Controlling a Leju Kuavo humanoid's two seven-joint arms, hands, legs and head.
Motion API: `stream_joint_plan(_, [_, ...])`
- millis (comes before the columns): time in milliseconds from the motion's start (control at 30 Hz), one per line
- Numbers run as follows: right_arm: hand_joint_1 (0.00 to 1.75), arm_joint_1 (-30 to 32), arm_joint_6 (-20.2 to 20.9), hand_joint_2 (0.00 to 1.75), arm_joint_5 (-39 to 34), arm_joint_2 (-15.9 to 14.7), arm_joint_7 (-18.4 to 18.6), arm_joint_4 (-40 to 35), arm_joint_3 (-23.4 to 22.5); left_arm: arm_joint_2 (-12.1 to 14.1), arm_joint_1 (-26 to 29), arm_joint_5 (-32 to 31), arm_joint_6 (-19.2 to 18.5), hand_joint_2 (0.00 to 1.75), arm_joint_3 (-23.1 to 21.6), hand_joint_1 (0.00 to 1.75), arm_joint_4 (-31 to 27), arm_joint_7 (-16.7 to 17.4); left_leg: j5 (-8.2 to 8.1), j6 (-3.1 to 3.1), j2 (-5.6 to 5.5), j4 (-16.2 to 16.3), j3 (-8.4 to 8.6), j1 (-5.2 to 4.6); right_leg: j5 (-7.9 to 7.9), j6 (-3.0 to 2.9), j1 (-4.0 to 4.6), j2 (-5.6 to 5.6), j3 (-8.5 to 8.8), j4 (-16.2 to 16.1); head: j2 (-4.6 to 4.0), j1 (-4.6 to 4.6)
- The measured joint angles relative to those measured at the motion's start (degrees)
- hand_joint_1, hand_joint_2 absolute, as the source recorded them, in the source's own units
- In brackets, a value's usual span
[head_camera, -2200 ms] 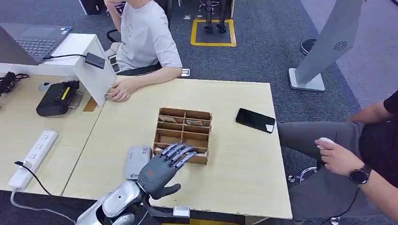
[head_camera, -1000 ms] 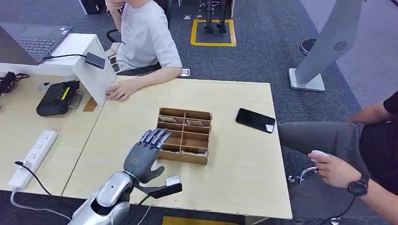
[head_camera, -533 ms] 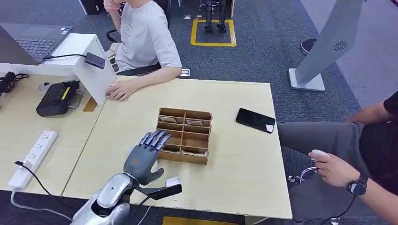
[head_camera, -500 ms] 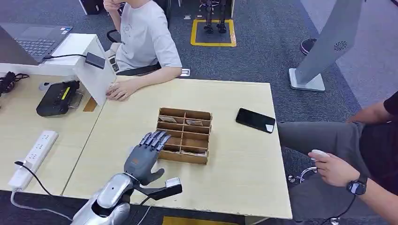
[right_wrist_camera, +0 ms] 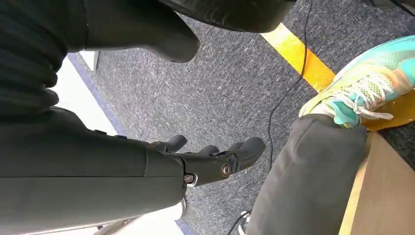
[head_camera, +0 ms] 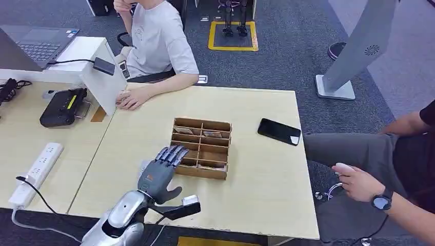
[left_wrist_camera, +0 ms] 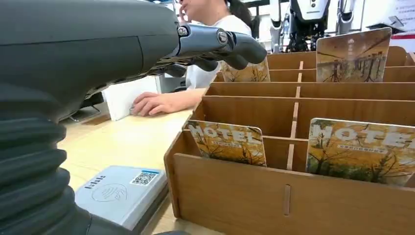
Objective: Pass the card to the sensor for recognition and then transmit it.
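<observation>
A wooden compartment box (head_camera: 200, 148) stands mid-table with several yellow hotel cards upright in it. In the left wrist view, two cards (left_wrist_camera: 228, 143) (left_wrist_camera: 362, 152) stand in the nearest row and two more stand further back. My left hand (head_camera: 159, 171) hovers just left of the box's front corner, fingers stretched out and apart, holding nothing. Below it lies the grey card sensor (left_wrist_camera: 120, 195) with a QR label, mostly hidden by the hand in the head view. My right hand (right_wrist_camera: 205, 159) hangs over the carpet, fingers apart and empty.
A black phone (head_camera: 279, 131) lies right of the box. A power strip (head_camera: 36, 173), a black device (head_camera: 63, 107) and a laptop (head_camera: 33, 46) sit on the left desk. One person rests a hand (head_camera: 132, 98) on the far edge; another (head_camera: 359, 182) sits at right.
My left hand has moved left from the box's front edge to above the sensor, then sunk slightly toward the near edge. The person's hand at right has shifted a little.
</observation>
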Motion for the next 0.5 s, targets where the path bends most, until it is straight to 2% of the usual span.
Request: stream_joint_plan(500, [0.0,-0.01,0.04,1.75,0.02,0.0,-0.07,-0.04,0.48,-1.31,-0.16,1.42,-0.15,1.75,0.39,0.0,3.69,-0.22,0.0,0.0,0.0,0.0,0.0,0.0,0.0,0.0,0.0,0.0,0.0,0.0,0.0,0.0])
